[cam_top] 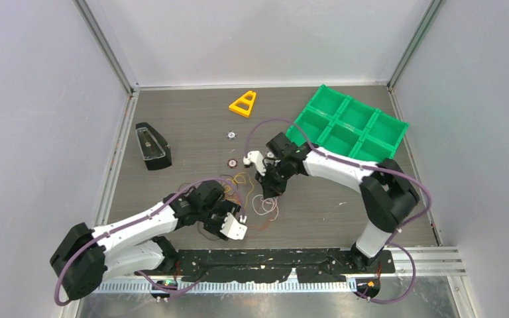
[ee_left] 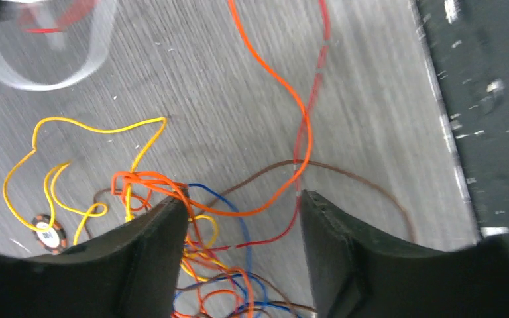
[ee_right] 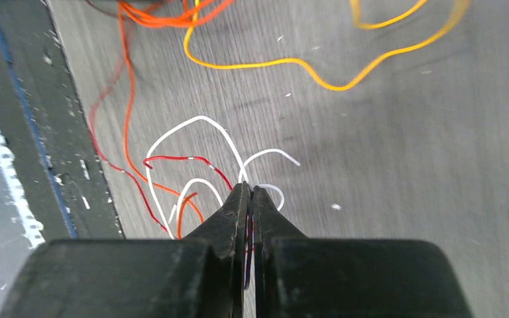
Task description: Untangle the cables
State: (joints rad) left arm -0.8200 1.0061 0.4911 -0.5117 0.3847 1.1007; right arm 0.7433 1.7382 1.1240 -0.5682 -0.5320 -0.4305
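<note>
1. Well, the cables (cam_top: 248, 192) lie on the table to the near left of the green tray (cam_top: 323, 88), well apart from it, toward the arms' bases.
2. They are very thin wires in orange, yellow, red, brown, blue and white. Some are knotted together and others spread out in loose loops.
3. The thickest knot, of orange, yellow and blue strands, is on the side of the bundle farthest from the green tray. One long brown strand and one long orange strand arc out from it.
4. The left gripper (ee_left: 242, 199) is released, its two dark fingers spread on either side of that knot. I cannot tell whether they touch any strand.
5. The right gripper (ee_right: 250, 192), on the side of the bundle nearer the green tray, is clenched on a few strands. White and red loops spring out at its tips.
6. The green tray sits askew and is divided into six compartments, whose green floors are showing.
7. A small round disc (ee_left: 48, 232) beside the yellow loops, left of the green tray, carries a white label with dark print that is too small to read.
</note>
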